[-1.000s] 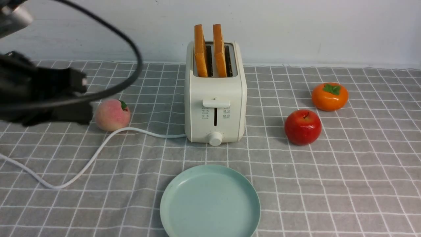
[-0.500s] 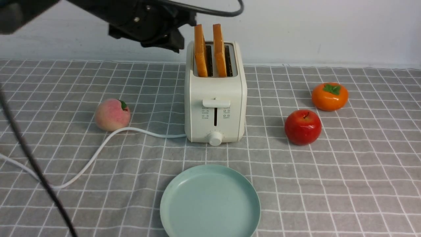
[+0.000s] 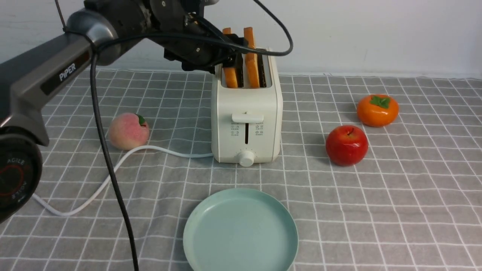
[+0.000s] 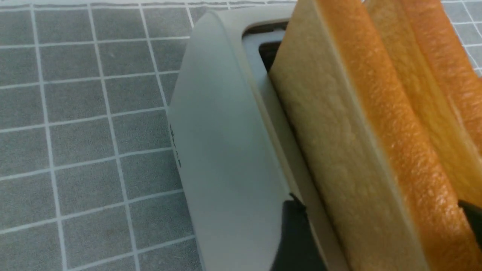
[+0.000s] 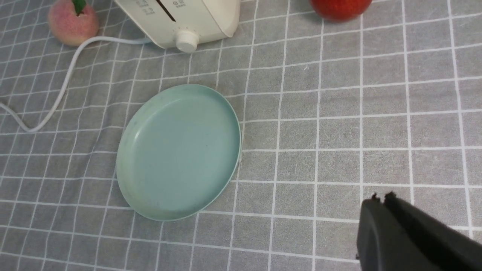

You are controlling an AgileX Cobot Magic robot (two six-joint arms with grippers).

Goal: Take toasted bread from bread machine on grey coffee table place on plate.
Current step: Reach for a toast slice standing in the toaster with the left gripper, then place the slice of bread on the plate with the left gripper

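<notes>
The cream-white bread machine (image 3: 246,113) stands on the grey coffee table (image 3: 395,207) with two slices of toasted bread upright in its slots, the left slice (image 3: 230,77) and the right slice (image 3: 251,56). My left gripper (image 3: 231,52) is open and straddles the top of the left slice. In the left wrist view, the left gripper (image 4: 380,222) has one finger on each side of that slice (image 4: 339,131), beside the other slice (image 4: 433,75). The mint-green plate (image 3: 241,229) lies empty in front of the toaster. My right gripper (image 5: 380,197) is shut and empty, above the cloth beside the plate (image 5: 177,150).
A peach (image 3: 128,131) lies left of the toaster by its white cord (image 3: 113,173). A red apple (image 3: 346,145) and an orange persimmon (image 3: 377,110) lie to the right. A white wall stands close behind the toaster.
My left arm has swung from low on the left, up and rightwards, to the toaster. Its gripper now straddles the left slice. Toast, plate and fruit have not moved.
</notes>
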